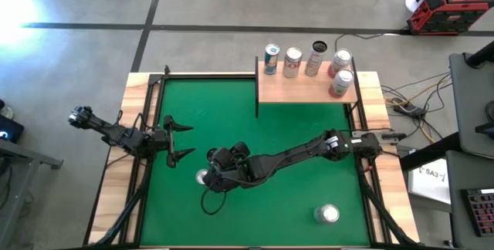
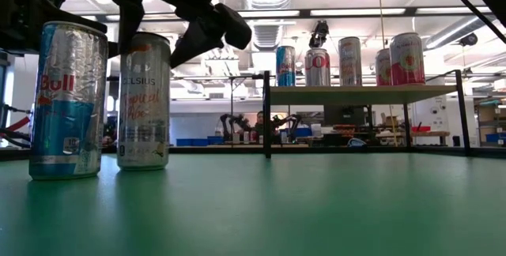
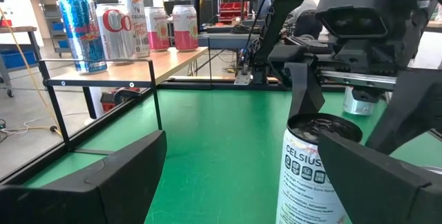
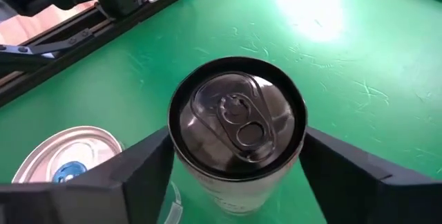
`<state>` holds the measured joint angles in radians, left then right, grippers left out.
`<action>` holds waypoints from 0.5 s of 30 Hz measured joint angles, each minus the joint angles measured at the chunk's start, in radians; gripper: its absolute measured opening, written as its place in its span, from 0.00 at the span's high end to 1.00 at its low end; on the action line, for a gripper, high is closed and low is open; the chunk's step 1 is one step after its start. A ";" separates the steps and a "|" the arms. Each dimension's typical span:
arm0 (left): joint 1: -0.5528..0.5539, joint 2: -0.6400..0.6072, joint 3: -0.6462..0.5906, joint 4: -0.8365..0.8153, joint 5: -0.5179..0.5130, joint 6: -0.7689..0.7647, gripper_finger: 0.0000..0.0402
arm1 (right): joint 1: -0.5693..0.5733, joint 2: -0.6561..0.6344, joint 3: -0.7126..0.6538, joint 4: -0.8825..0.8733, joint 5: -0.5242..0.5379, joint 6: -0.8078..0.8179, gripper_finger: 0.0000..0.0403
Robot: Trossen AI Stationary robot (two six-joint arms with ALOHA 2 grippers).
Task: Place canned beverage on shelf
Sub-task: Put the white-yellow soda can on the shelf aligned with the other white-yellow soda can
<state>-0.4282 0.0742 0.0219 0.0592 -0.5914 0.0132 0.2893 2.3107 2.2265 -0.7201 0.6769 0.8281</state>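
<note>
A slim white Celsius can [image 2: 144, 102] with a dark top [image 4: 238, 117] stands upright on the green table, left of centre. My right gripper [image 4: 238, 162] reaches in from the table's right side [image 1: 210, 174] and is shut on it near its top. My left gripper [image 1: 179, 142] waits open at the table's left, level with the can, which shows just ahead of its fingers [image 3: 314, 175]. The shelf [image 1: 305, 89], a pale wooden board on black posts, stands at the far right and bears several cans [image 2: 348, 58]. My right gripper pinches the Celsius can between its two fingers, on opposite sides of the upper wall [image 4: 183, 172] just below the rim. The fingers [image 2: 198, 39] slant down from the table's right side. The can stands upright with its base [image 2: 142, 163] on the table.
A Red Bull can [image 2: 67, 102] stands close beside the Celsius can, its silver top [image 4: 65, 158] next to my right gripper. Another silver can [image 1: 328, 214] stands near the front right. The shelf's black posts [image 2: 267, 114] and the table's wooden rims [image 1: 135, 126] bound the green field.
</note>
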 joint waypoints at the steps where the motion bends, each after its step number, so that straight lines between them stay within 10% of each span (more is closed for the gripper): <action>1: 0.000 0.000 0.000 0.000 0.000 0.000 0.10 | 0.000 0.000 0.000 0.000 -0.001 0.005 0.33; 15: 0.000 0.000 0.000 0.000 0.000 0.000 0.10 | 0.014 0.001 0.000 -0.030 0.043 0.086 0.40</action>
<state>-0.4282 0.0743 0.0219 0.0591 -0.5915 0.0132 0.3032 2.3116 2.2265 -0.7500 0.7202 0.9137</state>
